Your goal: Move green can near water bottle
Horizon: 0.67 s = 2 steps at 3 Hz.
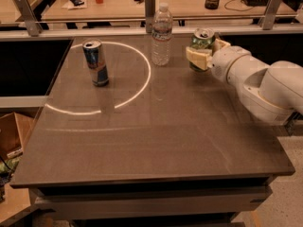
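Observation:
The green can (pixel 202 41), with a silver top and pull tab, is upright in my gripper (pixel 204 55), whose cream fingers (pixel 198 56) are shut around its lower body. It is at the table's far right, just above or on the surface; I cannot tell which. The water bottle (pixel 162 34), clear with a white cap and a label band, stands upright to the left of the can, about a can's width away. My white arm (pixel 265 86) reaches in from the right.
A slim blue-and-silver can (pixel 96 63) stands at the far left of the dark table (pixel 156 131), inside a bright ring of light. A metal rail with posts (pixel 150 4) runs along the far edge, with a cluttered wooden table behind it.

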Each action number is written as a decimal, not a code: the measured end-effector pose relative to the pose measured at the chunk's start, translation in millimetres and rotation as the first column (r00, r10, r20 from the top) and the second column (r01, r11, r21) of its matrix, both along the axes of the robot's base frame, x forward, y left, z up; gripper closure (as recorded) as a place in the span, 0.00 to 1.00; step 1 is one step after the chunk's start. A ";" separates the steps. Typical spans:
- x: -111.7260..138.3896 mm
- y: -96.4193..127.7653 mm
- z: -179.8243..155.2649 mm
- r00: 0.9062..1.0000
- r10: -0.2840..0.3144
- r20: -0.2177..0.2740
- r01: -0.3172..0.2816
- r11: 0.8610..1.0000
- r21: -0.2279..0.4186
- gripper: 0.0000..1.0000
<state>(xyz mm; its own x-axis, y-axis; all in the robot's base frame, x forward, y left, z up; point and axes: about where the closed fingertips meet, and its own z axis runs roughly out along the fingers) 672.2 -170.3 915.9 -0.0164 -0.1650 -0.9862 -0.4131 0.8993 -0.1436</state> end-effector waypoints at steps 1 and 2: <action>32.1 -1.2 -5.1 0.998 -0.015 -0.054 0.019 0.996 0.082 1.00; 53.6 3.8 -11.4 0.996 -0.019 -0.086 0.031 0.991 0.134 1.00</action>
<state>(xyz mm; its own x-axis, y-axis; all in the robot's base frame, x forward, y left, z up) 725.8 -166.5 904.5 -0.1026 -0.0290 -0.9943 -0.3958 0.9182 0.0141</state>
